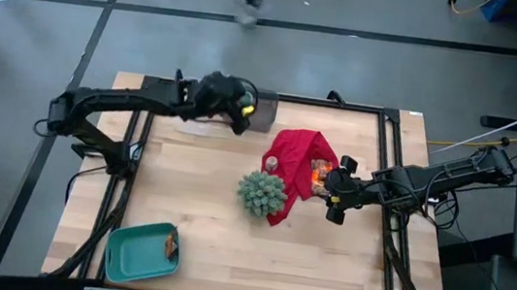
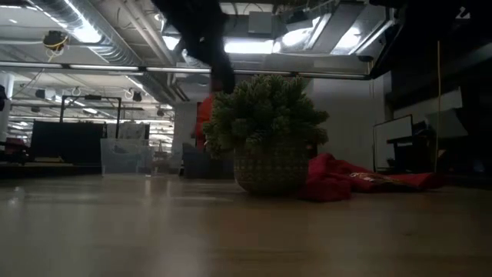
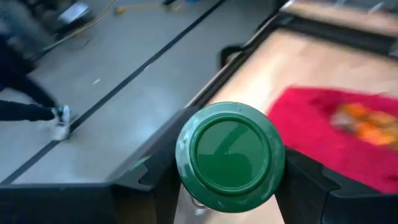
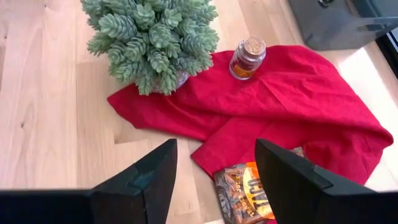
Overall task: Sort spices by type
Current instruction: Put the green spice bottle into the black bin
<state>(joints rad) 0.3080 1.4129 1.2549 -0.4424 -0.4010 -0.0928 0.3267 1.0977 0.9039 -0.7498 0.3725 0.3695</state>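
Note:
My left gripper (image 1: 239, 113) hangs over the table's far edge beside a grey tray (image 1: 262, 116), shut on a small jar with a green lid (image 3: 230, 154). My right gripper (image 4: 214, 180) is open over the near right part of the red cloth (image 4: 292, 106), its fingers standing above and on either side of an orange and brown packet (image 4: 245, 190) without touching it. A little tan-brown jar with a cork top (image 4: 247, 57) stands on the cloth next to the spiky green plant (image 4: 152, 37). A brown item (image 1: 170, 244) lies in the teal tray (image 1: 133, 258). My left gripper pinches the green-lidded jar between its two fingers (image 3: 155, 186), one on each side just under the lid's rim (image 3: 186, 186). The lid faces the wrist camera and hides the jar's body and the exact place of contact. The jar is lifted clear of the table.
The plant's woven pot (image 2: 269, 173) stands mid-table with the red cloth (image 2: 361, 181) bunched to its right. The teal tray sits at the near left corner. A black frame (image 1: 391, 141) borders the table. A person's legs (image 3: 25, 106) show on the floor beyond the far edge.

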